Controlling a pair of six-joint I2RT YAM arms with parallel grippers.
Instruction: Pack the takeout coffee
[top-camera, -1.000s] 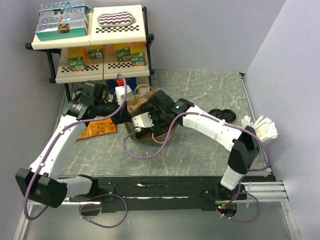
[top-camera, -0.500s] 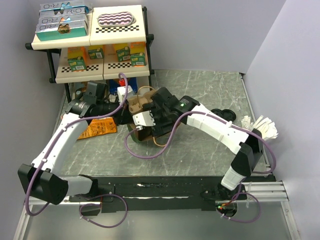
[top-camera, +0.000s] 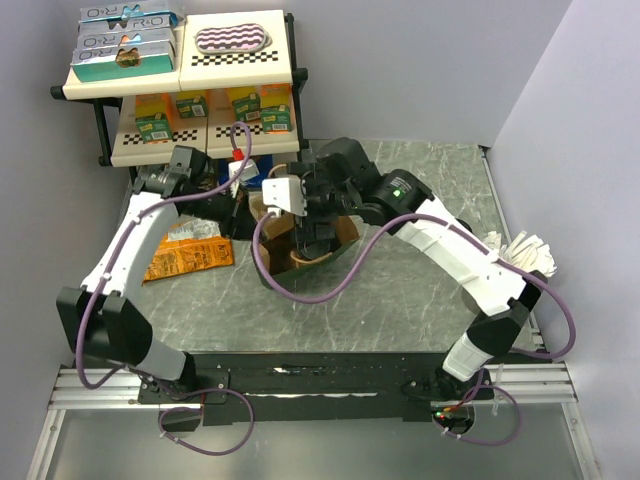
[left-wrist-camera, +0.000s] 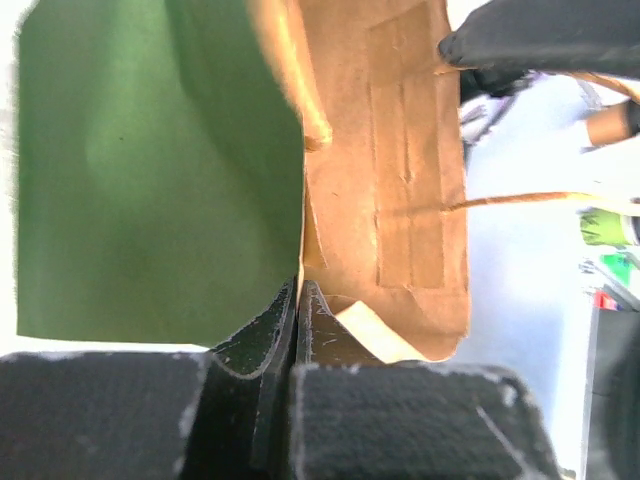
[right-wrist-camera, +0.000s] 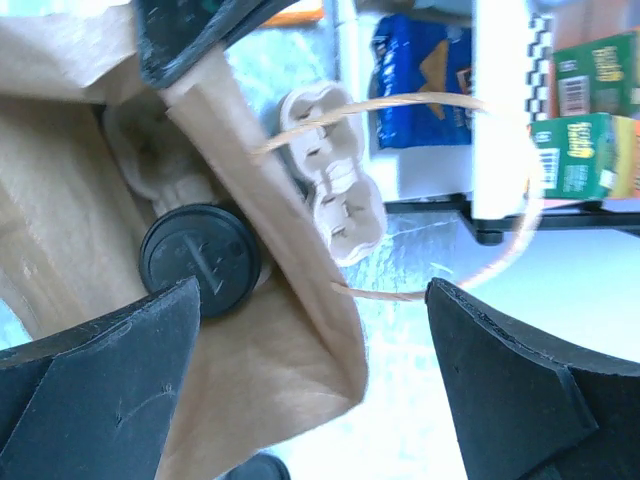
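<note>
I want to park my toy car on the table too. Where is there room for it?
Bare table lies in front of the paper bag, along the near edge, and in the far right corner behind the right arm. It is crowded at the left: bag, both arms, orange snack packet, shelf.

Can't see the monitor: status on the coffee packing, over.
Left gripper shut on paper bag rim. Right gripper open over bag mouth. Takeout coffee, lidded, sits inside bag. Nothing seen blocking.
</note>
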